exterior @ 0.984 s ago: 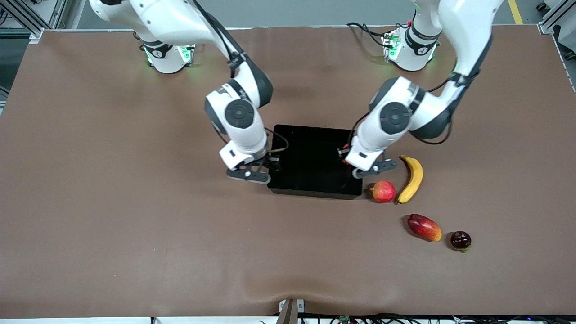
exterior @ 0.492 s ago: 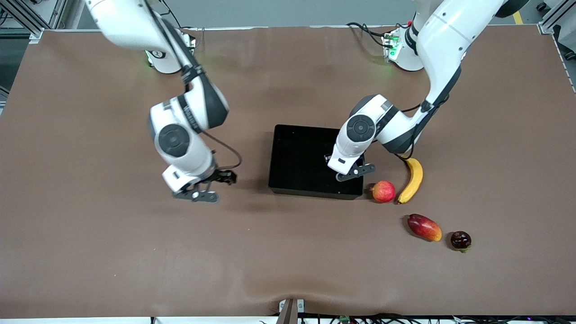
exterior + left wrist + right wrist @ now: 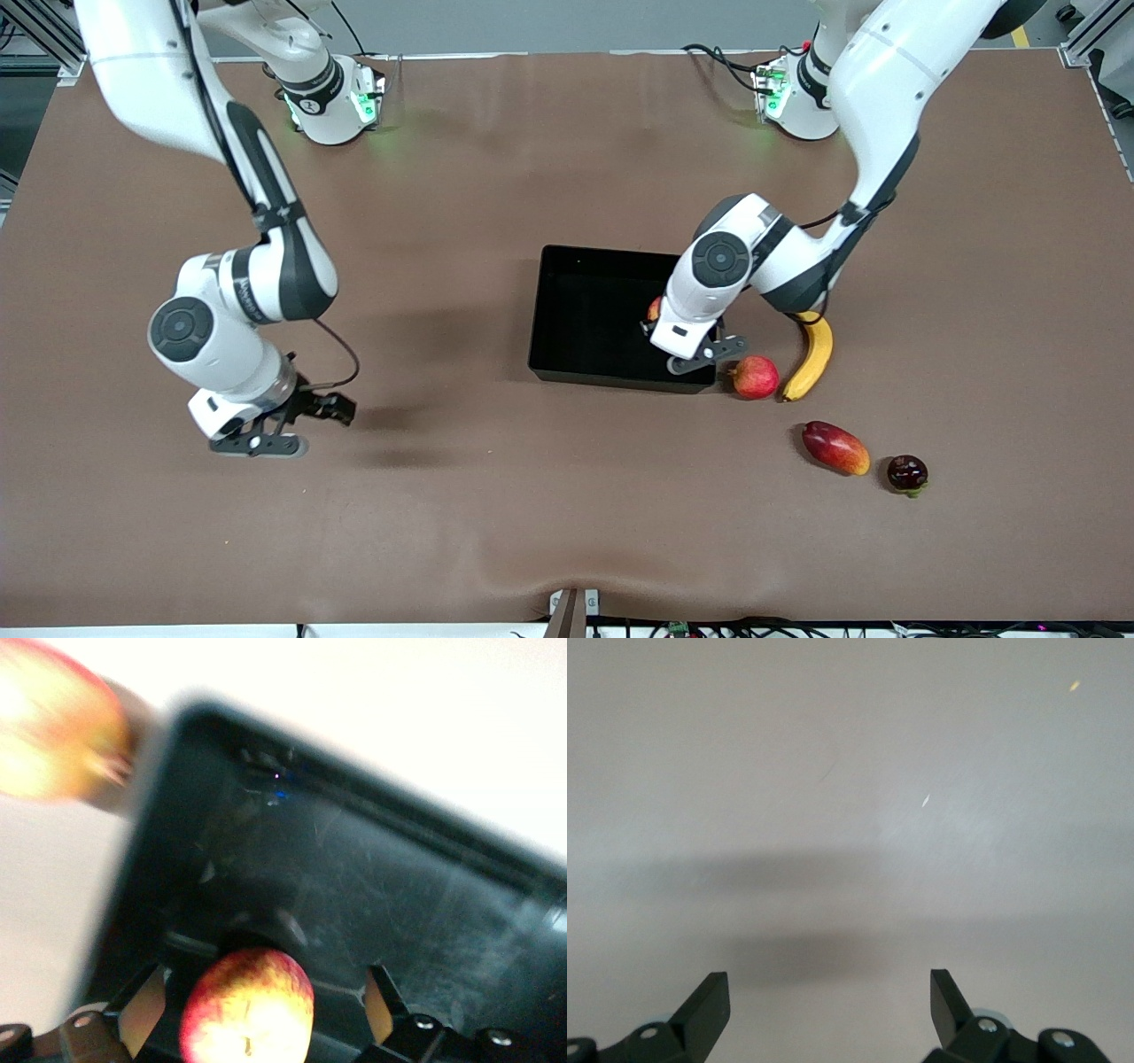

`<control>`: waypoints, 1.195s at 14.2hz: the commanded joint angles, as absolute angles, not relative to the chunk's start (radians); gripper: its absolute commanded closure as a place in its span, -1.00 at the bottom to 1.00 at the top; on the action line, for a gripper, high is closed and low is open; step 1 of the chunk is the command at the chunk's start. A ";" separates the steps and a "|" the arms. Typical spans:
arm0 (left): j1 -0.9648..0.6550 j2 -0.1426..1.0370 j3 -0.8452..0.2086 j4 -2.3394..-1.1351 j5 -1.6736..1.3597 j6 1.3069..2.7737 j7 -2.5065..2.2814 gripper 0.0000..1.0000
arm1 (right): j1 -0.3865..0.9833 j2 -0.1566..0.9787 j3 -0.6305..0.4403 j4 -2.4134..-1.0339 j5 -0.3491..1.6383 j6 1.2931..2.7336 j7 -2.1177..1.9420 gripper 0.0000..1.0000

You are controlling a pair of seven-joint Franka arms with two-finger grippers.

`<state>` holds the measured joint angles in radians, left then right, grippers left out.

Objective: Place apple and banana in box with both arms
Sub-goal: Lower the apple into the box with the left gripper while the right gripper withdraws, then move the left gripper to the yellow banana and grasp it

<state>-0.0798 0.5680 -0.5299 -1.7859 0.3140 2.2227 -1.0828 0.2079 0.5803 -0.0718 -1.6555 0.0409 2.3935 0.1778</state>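
The black box [image 3: 576, 310] lies mid-table. My left gripper [image 3: 704, 354] hangs over the box corner toward the left arm's end. In the left wrist view the left gripper [image 3: 263, 992] is open. The red-and-yellow apple [image 3: 248, 1010] is between its fingers, with a gap on each side and the box floor [image 3: 354, 877] below. In the front view only a sliver of the apple [image 3: 655, 308] shows past the wrist. The banana [image 3: 811, 354] lies on the table beside the box, its upper end under the left arm. My right gripper [image 3: 261, 443] [image 3: 830, 992] is open and empty over bare table.
A pinker-red round fruit [image 3: 754, 377] sits just outside the box corner, between box and banana, and shows blurred in the left wrist view [image 3: 53, 726]. A red-orange mango [image 3: 834, 447] and a small dark fruit [image 3: 907, 472] lie nearer the front camera.
My right arm swung away from the box toward its own end of the table. My left gripper opened over the box, and the apple now shows between its fingers.
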 commanded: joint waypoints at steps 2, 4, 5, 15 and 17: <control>0.013 0.473 -0.540 -1.671 0.296 1.996 -0.944 -1.00 | 0.141 0.656 -0.054 -1.577 0.046 2.439 0.163 -1.00; 0.105 0.442 -0.540 -1.661 0.275 1.933 -0.777 -1.00 | 0.120 0.673 -0.054 -1.563 0.044 2.462 0.157 -1.00; 0.161 0.437 -0.538 -1.672 0.275 1.919 -0.668 -1.00 | 0.111 0.686 -0.052 -1.563 0.046 2.494 0.135 -1.00; 0.380 0.538 -0.535 -1.934 0.376 2.200 -0.237 -1.00 | 0.094 0.683 -0.048 -1.667 0.057 2.563 0.069 -1.00; 0.420 0.580 -0.535 -1.943 0.379 2.239 -0.151 -1.00 | 0.097 0.640 -0.048 -1.739 0.057 2.565 0.049 -1.00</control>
<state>0.3714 0.5625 -0.5242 -1.9239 0.3565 2.1969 -0.2243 0.1017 0.6974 -0.0577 -1.6564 0.0410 2.5580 0.0839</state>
